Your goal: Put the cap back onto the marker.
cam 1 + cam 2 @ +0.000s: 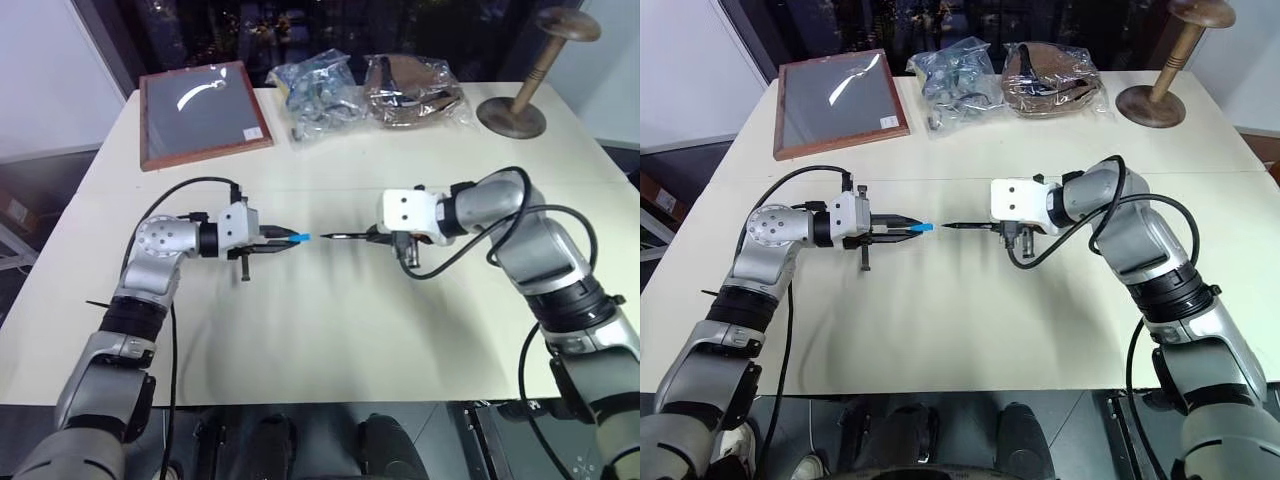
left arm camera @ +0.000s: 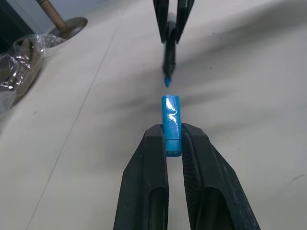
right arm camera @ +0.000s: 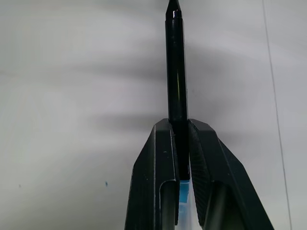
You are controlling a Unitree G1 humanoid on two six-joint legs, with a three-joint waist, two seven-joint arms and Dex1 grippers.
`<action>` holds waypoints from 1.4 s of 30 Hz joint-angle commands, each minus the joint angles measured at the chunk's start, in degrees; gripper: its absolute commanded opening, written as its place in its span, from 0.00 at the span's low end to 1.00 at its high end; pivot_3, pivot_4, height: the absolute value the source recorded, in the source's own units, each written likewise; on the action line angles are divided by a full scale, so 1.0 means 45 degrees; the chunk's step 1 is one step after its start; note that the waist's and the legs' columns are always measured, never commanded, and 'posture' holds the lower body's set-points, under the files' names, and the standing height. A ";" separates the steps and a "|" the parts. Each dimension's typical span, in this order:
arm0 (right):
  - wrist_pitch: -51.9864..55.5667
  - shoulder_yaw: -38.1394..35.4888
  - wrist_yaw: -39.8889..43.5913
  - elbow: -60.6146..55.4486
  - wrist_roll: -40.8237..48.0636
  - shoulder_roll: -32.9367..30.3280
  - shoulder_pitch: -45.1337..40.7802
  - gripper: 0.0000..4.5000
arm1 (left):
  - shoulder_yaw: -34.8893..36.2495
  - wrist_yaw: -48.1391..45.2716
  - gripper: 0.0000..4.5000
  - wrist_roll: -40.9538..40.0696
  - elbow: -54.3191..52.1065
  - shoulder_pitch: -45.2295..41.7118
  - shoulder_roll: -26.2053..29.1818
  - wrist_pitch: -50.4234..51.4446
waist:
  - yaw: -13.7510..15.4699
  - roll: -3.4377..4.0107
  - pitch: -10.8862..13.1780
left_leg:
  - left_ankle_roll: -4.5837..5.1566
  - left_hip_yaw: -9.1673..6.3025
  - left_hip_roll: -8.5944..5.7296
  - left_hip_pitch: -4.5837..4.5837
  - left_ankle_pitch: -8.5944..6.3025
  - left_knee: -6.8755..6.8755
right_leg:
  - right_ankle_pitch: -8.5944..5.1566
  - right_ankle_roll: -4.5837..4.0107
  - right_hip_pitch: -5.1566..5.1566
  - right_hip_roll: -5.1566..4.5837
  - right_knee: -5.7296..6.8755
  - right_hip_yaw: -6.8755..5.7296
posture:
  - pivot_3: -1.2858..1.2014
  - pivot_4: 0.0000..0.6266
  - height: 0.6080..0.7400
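My left gripper [image 1: 283, 241] is shut on the small bright-blue cap [image 1: 300, 238], which sticks out past its fingertips toward the right. Facing it, my right gripper [image 1: 375, 237] is shut on the thin black marker [image 1: 345, 236], whose pointed tip aims at the cap. A narrow gap separates tip and cap above the table's middle. In the left wrist view the cap [image 2: 171, 120] lies almost in line with the marker's blue tip [image 2: 167, 81]. The right wrist view shows the marker [image 3: 176, 72] clamped between the fingers [image 3: 160, 158], a light-blue part behind them.
On the cream table [image 1: 330, 330] a wooden-framed dark board [image 1: 203, 112] lies at the back left. Two clear plastic bags of parts [image 1: 318, 85] [image 1: 412, 90] sit at the back middle. A wooden stand with a round base [image 1: 512, 115] is at the back right.
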 commanded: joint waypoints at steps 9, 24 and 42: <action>0.0271 -0.0037 -0.0115 -0.0597 0.0288 0.0171 -0.0461 0.01 | 0.0175 0.0130 0.00 0.0180 -0.0046 -0.0272 -0.0030 -0.0317 | -0.0010 0.0000 0.0000 | 0.0000 -0.0001 0.0000 0.0000 0.0000 0.0000 | 0.0000 0.0000 -0.0004 0.0000 0.0004 0.0000 | 0.52 0.24 1.00; 0.0328 0.0102 -0.0211 -0.0535 0.0303 0.0348 -0.0511 0.01 | 0.0100 0.0050 0.00 0.0163 -0.0464 -0.0206 -0.0122 0.0004 | -0.0017 0.0000 0.0000 | 0.0000 -0.0001 0.0000 0.0000 0.0000 0.0000 | 0.0000 0.0000 -0.0008 0.0000 0.0010 0.0000 | 0.52 0.24 1.00; -0.0151 0.0137 -0.0222 -0.0121 0.0176 0.0015 -0.0353 0.01 | 0.0165 0.0040 0.00 0.0150 -0.1260 0.0269 0.0341 0.0304 | -0.0014 0.0000 0.0000 | 0.0000 -0.0001 0.0001 0.0000 0.0000 0.0000 | 0.0000 0.0000 -0.0013 0.0000 0.0013 0.0001 | 0.52 0.24 1.00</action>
